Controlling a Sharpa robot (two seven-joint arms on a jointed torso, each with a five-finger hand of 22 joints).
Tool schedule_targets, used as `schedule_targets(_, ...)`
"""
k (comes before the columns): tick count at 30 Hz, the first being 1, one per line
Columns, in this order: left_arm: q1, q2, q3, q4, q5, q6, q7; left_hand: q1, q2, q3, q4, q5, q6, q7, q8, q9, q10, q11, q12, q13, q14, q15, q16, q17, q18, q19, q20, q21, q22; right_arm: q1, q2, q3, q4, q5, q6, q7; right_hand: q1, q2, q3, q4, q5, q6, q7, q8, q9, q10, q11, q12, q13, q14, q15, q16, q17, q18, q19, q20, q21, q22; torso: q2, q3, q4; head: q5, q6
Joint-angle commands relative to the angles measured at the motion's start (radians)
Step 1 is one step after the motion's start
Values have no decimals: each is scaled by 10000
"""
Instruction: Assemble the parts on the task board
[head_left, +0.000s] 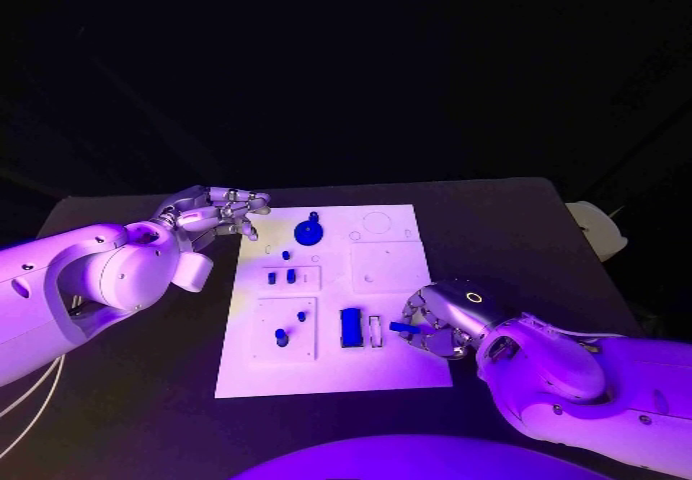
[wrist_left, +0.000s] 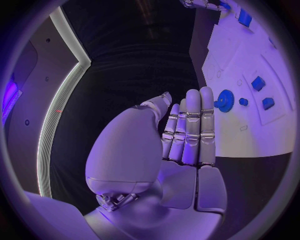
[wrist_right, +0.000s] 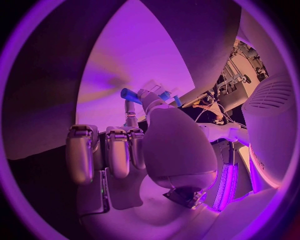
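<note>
No readable text, labels or numbers (task board (head_left: 397, 375) included)

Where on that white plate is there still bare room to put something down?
The task board is bare along its near edge, below the blue block, and in the square panel right of centre. The left column, from the gear down, is crowded; the right hand holds a blue part to the right of the blue block.
</note>
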Motion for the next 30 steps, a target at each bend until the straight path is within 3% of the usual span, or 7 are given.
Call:
schedule_targets(1,1,2,3,32,-38,185,71,-60,20,-54,-5,11,-50,-15,40,-7,-71,26,34,13,-33,25,-34,-14,66,37,37,-53,-16,7,123,4,42,785,-657,-57,-126,-17,488,-390,16,110,-151,56,141,1025,-71,29,2621,1038,-72,26,2615,-126,801,-63,67,2411,8,-4,5,9,-12)
schedule_targets(10,1,-9,3,54,-38,195,61,-60,20,-54,-5,11,-50,-15,40,-7,-71,26,34,13,-33,25,-34,-14,66,37,37,-53,-16,14,424,16,-19,1361,-731,-88,-352,-111,603,-284,-11,108,-147,55,152,1020,-67,19,2614,1036,-70,21,2607,-119,791,-64,37,2402,10,-6,5,17,-28)
schedule_targets(23,3,-16,4,94,-38,210,38,-44,41,-51,-12,12,-56,-15,51,-6,-82,24,53,14,-31,23,-31,-16,67,45,37,-61,-22,14,851,19,-305,1952,-153,-137,-1442,-199,669,527,-174,172,-132,56,165,1030,-47,37,2627,1042,-50,37,2634,-119,791,-45,36,2401,11,-5,5,61,-56)
schedule_targets(30,3,-21,4,108,-38,214,28,-44,41,-51,-12,12,-56,-15,51,-6,-82,24,53,14,-31,23,-31,-16,67,45,37,-61,-22,15,948,20,-421,2009,113,-170,-1704,-220,675,773,-191,223,-145,87,186,1030,-56,37,2627,1042,-59,37,2634,-115,786,-49,20,2396,0,-4,-1,56,-87)
